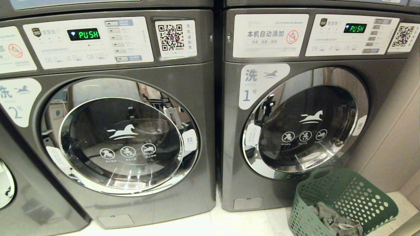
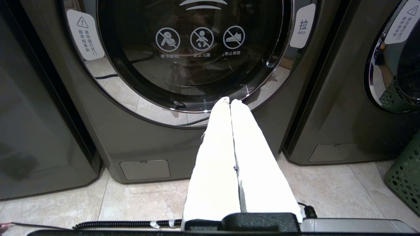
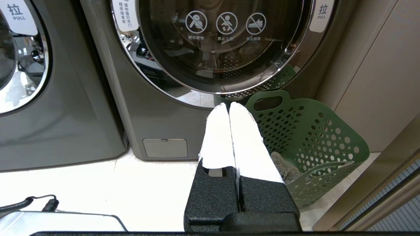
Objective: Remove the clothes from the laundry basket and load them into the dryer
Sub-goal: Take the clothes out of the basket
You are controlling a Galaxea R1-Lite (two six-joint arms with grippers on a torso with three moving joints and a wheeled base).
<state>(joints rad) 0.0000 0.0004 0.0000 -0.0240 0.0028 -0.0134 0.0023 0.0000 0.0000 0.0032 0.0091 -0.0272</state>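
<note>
We see the basket point(image 1: 344, 200) on the floor by the right machine point(image 1: 305, 124), its lower edge cut off; grey clothes point(image 1: 334, 221), perhaps several pieces, lie inside. Both doors are closed. Left gripper point(image 2: 229, 101) and right gripper point(image 3: 228, 105) are clenched, empty.

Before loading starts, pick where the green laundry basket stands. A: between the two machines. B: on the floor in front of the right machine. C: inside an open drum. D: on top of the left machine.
B: the laundry basket sits on the floor below the closed door of the right machine, with clothes inside it.
</note>
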